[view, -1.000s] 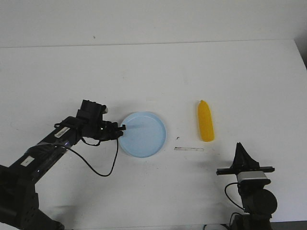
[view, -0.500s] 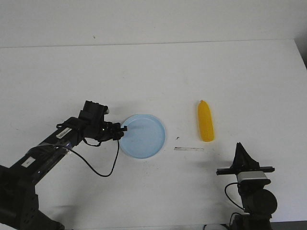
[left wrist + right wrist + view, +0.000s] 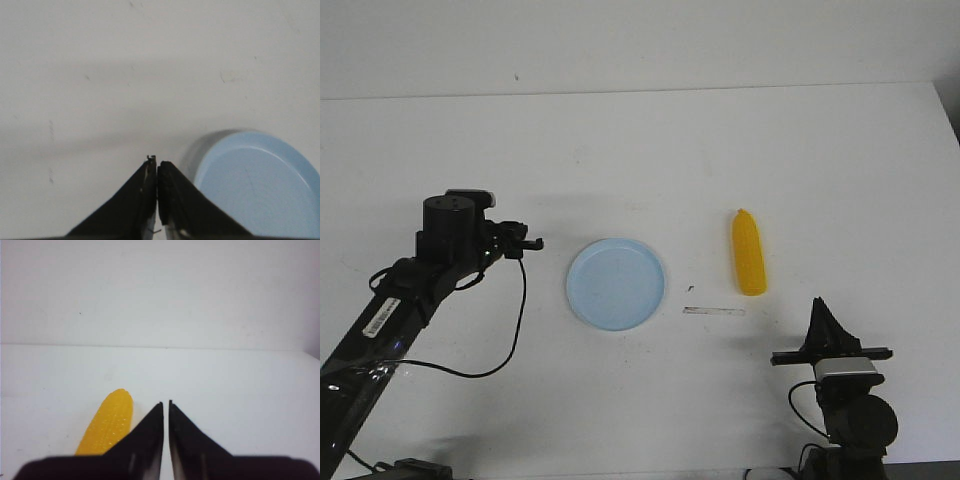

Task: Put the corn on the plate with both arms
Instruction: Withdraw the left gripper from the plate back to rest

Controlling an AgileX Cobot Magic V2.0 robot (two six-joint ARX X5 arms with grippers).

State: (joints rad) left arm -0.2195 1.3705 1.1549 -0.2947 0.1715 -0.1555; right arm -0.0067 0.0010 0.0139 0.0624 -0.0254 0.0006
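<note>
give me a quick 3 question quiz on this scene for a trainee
1. True or false: the corn lies on the plate.
2. Which arm's base is nearer the corn: A) left, B) right?
3. How do the fingers of the left gripper stand?

Key:
1. False; it lies on the table, apart from the plate.
2. B.
3. Shut, empty, off the plate; the right gripper is shut too.
</note>
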